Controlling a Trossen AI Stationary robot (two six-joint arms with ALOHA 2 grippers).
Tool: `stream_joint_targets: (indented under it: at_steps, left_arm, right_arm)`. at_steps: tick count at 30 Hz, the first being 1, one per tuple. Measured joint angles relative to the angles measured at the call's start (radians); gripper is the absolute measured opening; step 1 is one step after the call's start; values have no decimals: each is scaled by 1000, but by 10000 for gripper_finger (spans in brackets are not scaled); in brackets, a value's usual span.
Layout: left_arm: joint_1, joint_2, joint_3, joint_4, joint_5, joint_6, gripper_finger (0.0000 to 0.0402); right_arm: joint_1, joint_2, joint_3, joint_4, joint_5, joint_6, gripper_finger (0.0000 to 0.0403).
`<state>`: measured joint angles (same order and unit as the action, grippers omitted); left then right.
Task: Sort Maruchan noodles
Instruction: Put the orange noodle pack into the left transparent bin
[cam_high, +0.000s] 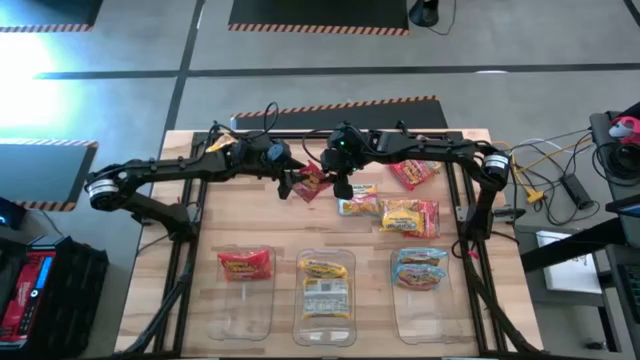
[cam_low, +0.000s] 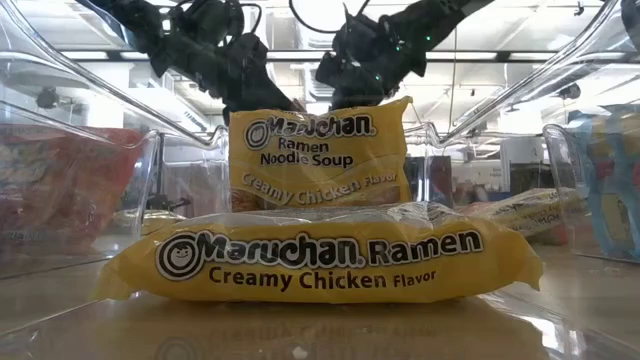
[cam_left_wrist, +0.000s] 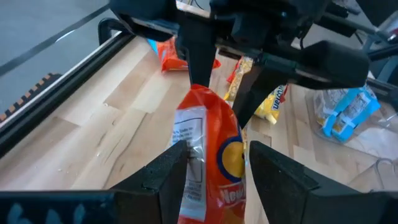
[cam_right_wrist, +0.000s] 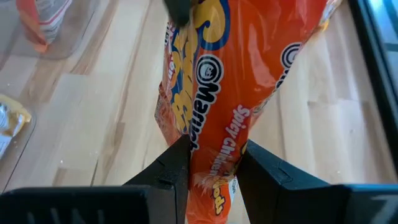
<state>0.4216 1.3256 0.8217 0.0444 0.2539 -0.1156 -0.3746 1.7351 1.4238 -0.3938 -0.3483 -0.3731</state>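
The bench has bare wood toward 9 o'clock. Three clear bins line its 6 o'clock edge. Right gripper clamps one red packet at centre, left gripper part open around it; four loose packets lie toward 3 o'clock.

Light is bright and even from overhead, with white glare patches on the grey floor at the far left of the high view and only faint shadows on the wooden table. In the low view, ceiling strip lights glint off the clear bin walls, whose curves distort the room behind. The red packet fills the right wrist view, soft and slightly blurred.
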Motion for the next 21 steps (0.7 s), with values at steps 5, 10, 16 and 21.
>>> stream_joint_targets:
  at_steps: [5,10,16,21]
  left_arm:
    - [-1,14,16,1,-1,37,158]
    - [-1,18,16,-2,-1,40,158]
    - [-1,25,16,-10,-2,25,158]
    - [-1,27,15,-30,-5,25,158]
  right_arm:
    - [0,0,38,-29,10,-20,102]
    - [3,0,56,-37,13,-41,101]
    - [4,0,76,-46,31,-70,101]
    - [5,0,86,-54,57,-78,101]
